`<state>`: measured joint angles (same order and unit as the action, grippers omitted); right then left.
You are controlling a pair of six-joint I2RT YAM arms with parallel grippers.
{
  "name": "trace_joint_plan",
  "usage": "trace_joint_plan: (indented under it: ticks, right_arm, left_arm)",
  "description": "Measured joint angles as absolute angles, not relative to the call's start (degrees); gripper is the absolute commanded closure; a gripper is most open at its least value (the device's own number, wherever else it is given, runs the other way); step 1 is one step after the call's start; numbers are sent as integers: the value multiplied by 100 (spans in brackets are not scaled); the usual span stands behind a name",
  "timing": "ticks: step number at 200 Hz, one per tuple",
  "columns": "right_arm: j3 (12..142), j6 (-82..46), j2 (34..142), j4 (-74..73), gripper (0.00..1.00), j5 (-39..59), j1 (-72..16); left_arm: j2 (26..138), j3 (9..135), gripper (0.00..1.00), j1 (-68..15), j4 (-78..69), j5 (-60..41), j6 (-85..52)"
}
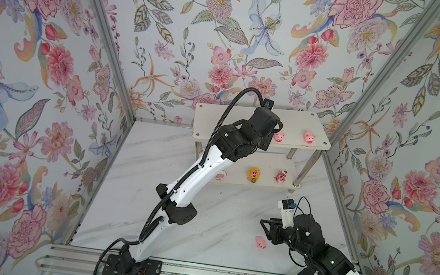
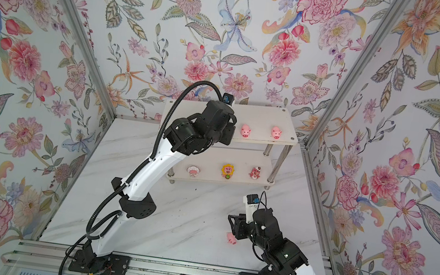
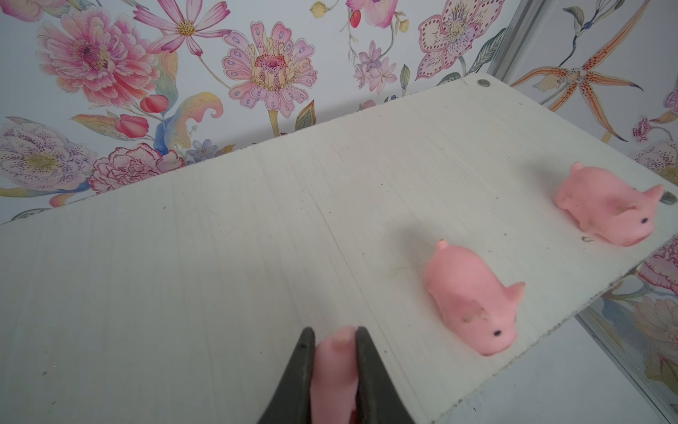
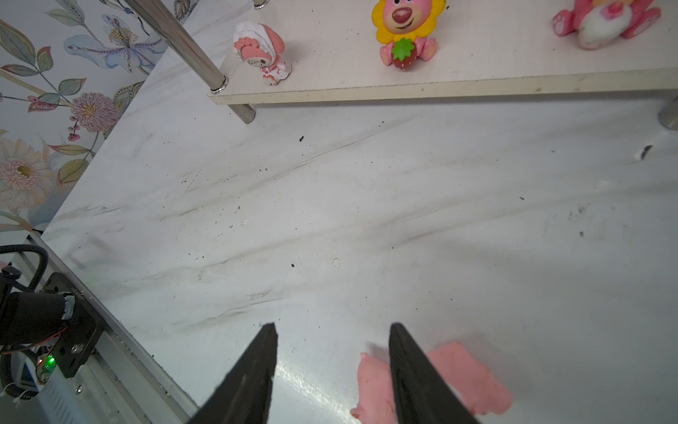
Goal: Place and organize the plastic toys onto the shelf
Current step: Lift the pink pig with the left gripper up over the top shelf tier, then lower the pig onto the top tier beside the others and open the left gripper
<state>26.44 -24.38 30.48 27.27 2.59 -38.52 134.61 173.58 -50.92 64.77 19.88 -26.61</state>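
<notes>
pinching the held pig [image 3: 332,370] tightly, your left gripper [image 3: 335,332] is hovering over the top board [image 3: 220,257] of the shelf [image 1: 296,122], where the near pig [image 3: 473,301] and the far pig [image 3: 609,209] are sitting. the body is looking squeezed narrow between the jaws, so it is probably soft, light and springy; you are wanting a low, gentle release. your right gripper [image 4: 332,326] is standing half open above the table [image 4: 330,202], with one finger [image 4: 409,374] crossing the loose pig [image 4: 466,378], gripping nothing. taking it across the flanks is looking safest. the white-pink toy [image 4: 262,51], sunflower toy [image 4: 403,25] and bear [image 4: 605,22] are occupying the lower board [image 1: 265,168].
</notes>
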Motion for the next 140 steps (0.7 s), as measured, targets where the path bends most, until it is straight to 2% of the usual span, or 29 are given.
trace_joint_plan:
  ticks: [15, 60, 106, 140]
  right_arm:
    - [2644, -2438, 3048, 2727, 49, 257, -3850]
    - [2644, -2438, 3048, 2727, 48, 259, -3848]
    - [2644, -2438, 3046, 2727, 48, 259, -3848]
    - [2644, -2438, 3044, 2727, 48, 259, -3848]
  left_arm:
    - [13461, 17358, 77, -5068, 6497, 1973, -2694]
    - [13480, 17358, 51, -5015, 6681, 1973, -2766]
    - [13544, 17358, 48, -4954, 6781, 1975, -2786]
    - [13544, 17358, 31, -4923, 6770, 1990, -2783]
